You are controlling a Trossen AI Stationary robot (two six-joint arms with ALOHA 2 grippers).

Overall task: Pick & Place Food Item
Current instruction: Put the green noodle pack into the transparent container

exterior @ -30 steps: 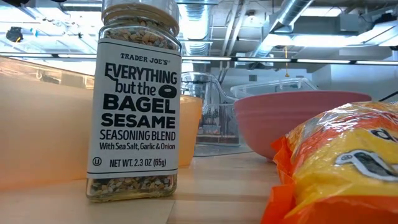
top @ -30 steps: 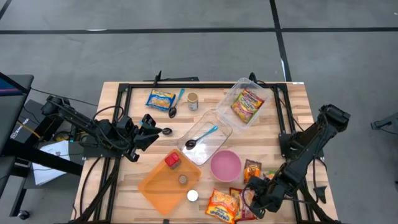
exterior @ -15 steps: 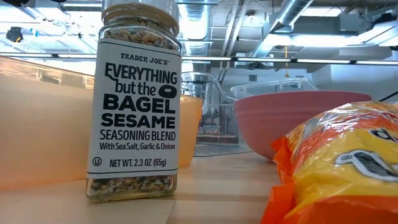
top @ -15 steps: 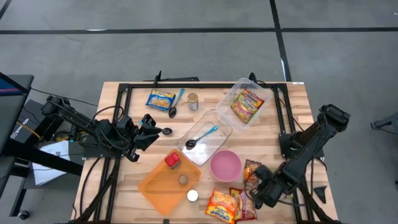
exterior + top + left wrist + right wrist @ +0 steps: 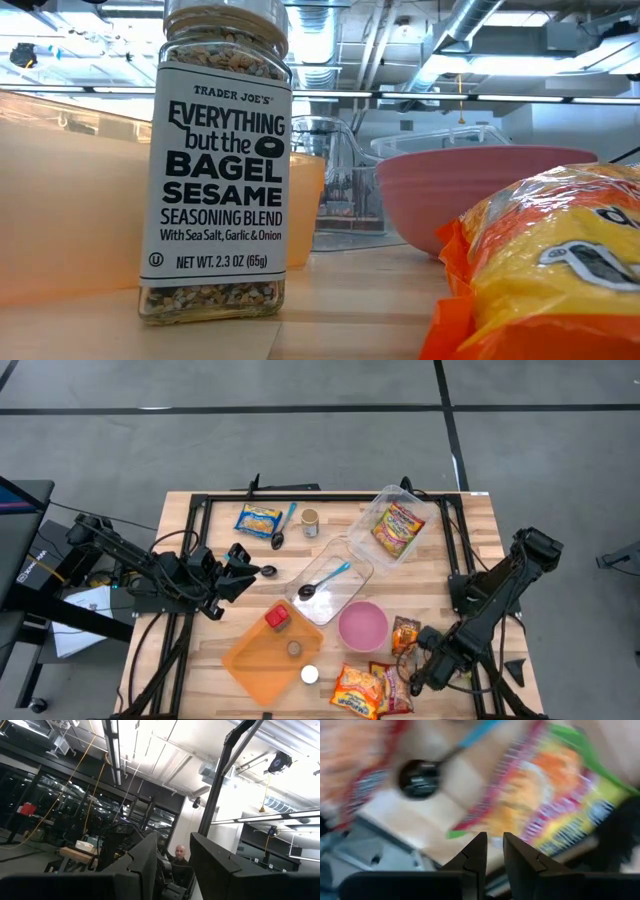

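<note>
Wooden slats make up the tabletop [image 5: 210, 525], which fills the middle of the high view. At the lower right of that frame the right gripper [image 5: 418, 682] hangs over a cluster of orange snack packets [image 5: 358, 690] lying near the tabletop's bottom edge, beside a pink bowl [image 5: 362, 626]. In the right wrist view its jaws stand only a narrow gap apart with nothing between them, above a bright packet [image 5: 560, 805] and a blue-handled spoon [image 5: 422, 777]. At the left of the high view the left gripper [image 5: 243, 575] waits above the tabletop's left side; in the left wrist view its jaws stand partly apart and empty, pointed out into the room. An orange tray [image 5: 262, 655] at lower centre holds a red block [image 5: 277, 618]. A clear tub [image 5: 330, 580] in the middle holds another spoon, and a second clear tub [image 5: 400, 520] at upper right holds a packet. In the low view a seasoning jar [image 5: 222, 160] stands upright at left, close to the camera.
</note>
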